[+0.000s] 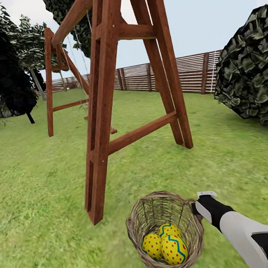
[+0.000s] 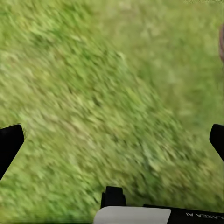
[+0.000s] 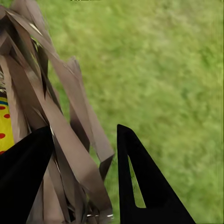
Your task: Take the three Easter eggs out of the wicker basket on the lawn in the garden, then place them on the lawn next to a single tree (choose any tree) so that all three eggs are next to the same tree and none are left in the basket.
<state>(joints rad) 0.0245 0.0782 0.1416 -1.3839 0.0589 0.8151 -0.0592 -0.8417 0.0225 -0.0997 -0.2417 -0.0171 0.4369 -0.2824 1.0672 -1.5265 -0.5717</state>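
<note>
Third egg point(image 1: 168, 229) half hidden

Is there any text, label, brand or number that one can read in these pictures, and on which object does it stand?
"AƎ": a fragment of mirrored, cut-off lettering, blurred and unsure, on the dark band of the left gripper's body, in the left wrist view.
Small marks at the top edge of both wrist views: too small to read.
No text on the three yellow dotted Easter eggs, the brown woven wicker basket or the reddish wooden swing frame.
</note>
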